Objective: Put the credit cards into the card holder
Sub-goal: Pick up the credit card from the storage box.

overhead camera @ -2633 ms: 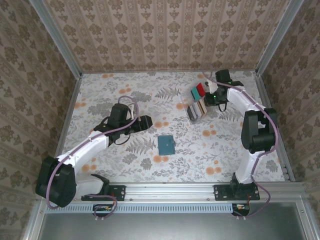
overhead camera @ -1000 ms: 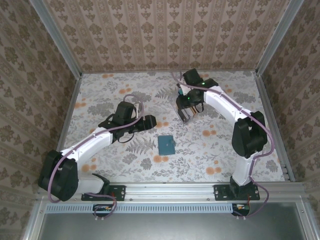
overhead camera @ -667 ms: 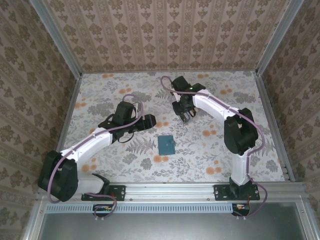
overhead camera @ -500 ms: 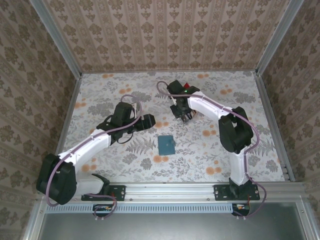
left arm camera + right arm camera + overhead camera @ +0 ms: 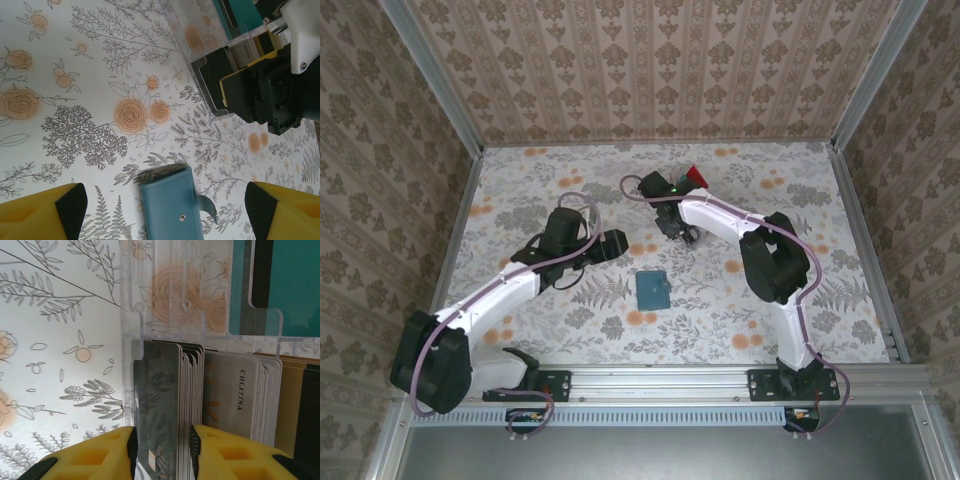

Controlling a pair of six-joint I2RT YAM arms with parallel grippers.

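Observation:
The card holder, dark teal and folded shut with its snap tab out, lies flat mid-table. It is low in the left wrist view, under my left gripper, which hangs open and apart from it. In the top view the left gripper sits just left of the holder. The credit cards stand on edge in a clear tray: dark grey ones, then whitish, then tan. My right gripper is part open over the dark grey stack, behind the holder.
Teal and red pieces stand at the tray's far end. The floral table is fenced by metal rails and patterned walls. Open tabletop lies in front of and to the right of the card holder.
The right arm has swung left from the back right to the middle back, and the clear tray with its cards has come along. The left gripper has barely moved.

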